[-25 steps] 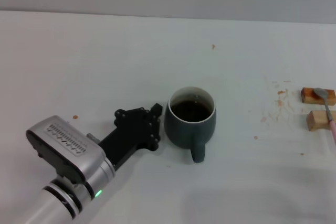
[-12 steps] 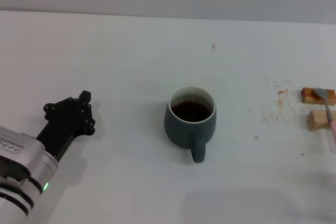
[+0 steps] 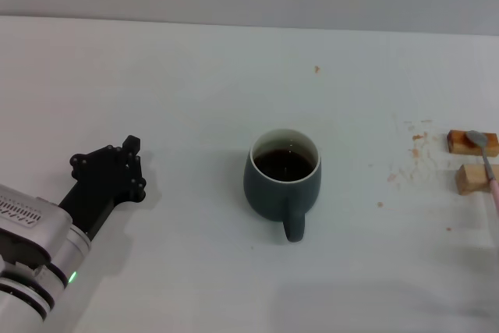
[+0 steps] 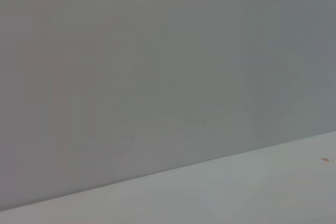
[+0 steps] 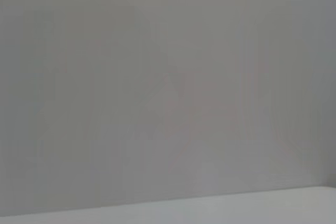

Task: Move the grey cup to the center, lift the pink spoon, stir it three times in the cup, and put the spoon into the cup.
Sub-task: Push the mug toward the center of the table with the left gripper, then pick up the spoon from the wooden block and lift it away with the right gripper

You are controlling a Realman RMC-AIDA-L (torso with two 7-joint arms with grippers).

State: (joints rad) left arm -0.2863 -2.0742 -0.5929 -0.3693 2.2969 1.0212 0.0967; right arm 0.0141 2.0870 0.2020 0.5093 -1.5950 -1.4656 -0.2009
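I see the grey cup in the middle of the table, the pink spoon far right on two wooden blocks, and my left gripper well apart from the cup, and it is shut.

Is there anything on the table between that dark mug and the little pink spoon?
Only small brown specks on the bare table, seen in the head view, between the grey cup and pink spoon.
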